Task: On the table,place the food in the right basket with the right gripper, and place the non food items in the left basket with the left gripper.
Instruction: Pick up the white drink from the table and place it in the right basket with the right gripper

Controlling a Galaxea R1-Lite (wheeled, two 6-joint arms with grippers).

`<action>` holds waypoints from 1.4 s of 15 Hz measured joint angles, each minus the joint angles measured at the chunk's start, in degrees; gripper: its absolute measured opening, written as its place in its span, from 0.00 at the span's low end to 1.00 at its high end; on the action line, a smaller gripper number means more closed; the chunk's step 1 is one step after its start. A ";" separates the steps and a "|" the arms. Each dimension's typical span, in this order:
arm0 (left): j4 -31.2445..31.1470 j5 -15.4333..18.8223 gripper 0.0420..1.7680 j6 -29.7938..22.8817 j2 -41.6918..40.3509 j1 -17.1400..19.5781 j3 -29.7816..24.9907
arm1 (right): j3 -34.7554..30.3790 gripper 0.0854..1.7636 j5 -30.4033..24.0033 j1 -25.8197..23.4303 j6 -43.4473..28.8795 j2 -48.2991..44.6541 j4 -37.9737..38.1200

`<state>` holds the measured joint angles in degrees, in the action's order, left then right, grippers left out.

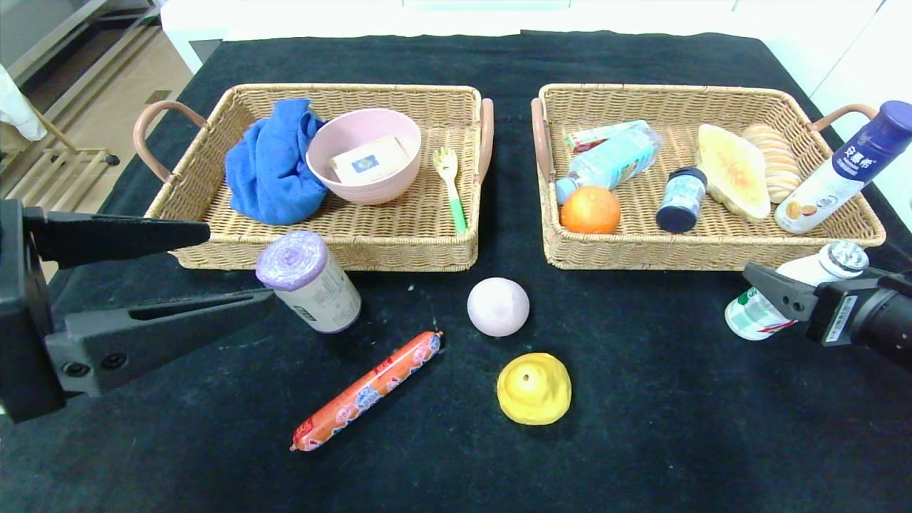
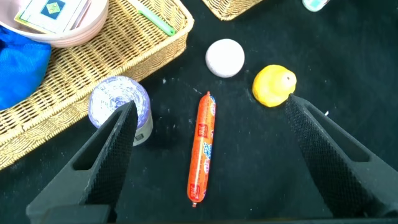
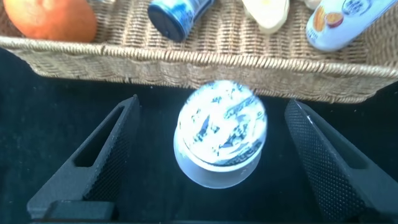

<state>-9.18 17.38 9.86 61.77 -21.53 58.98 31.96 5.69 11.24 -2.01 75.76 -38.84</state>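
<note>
Food and non-food things lie sorted in part, and several wait on the bench [image 1: 641,427] in front of the two baskets. Nearest our right gripper [image 3: 211,155] stands a small white bottle [image 3: 221,140] with a foil cap, upright, just outside the front wall of the right basket [image 1: 712,253]. In the right wrist view it sits squarely between the right fingers [image 3: 106,155], which are spread wide and grasp nothing; its long axis points up toward the camera, so we judge a straight closing move would catch its body.

Our left gripper [image 2: 205,162] is likewise wide apart and empty, hovering over the left front of the bench. A roll of purple bags [image 1: 308,281] stands by one finger, just before the left basket [image 1: 320,249]. The sausage [image 1: 367,390] lies between the left fingers in the wrist view, long axis running along them. Farther toward the middle rest a pale ball [image 1: 498,306] and a yellow toy [image 1: 534,388], nearer the left arm.
</note>
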 joint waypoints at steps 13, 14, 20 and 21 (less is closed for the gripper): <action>0.00 0.00 0.97 0.00 0.02 0.00 0.00 | -1.51 0.96 0.17 -0.61 0.01 5.07 -6.96; 0.00 0.00 0.97 0.00 0.02 0.00 0.00 | -1.49 0.86 0.20 -0.61 -0.02 5.08 -6.97; 0.01 0.00 0.97 0.00 0.00 0.00 0.00 | -1.40 0.50 0.09 -0.72 -0.10 5.08 -6.91; 0.01 -0.02 0.97 0.00 0.00 0.00 0.00 | -1.40 0.50 0.09 -0.72 -0.10 5.11 -6.91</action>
<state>-9.17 17.36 9.86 61.77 -21.53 58.98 30.56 5.78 10.52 -2.11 80.87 -45.75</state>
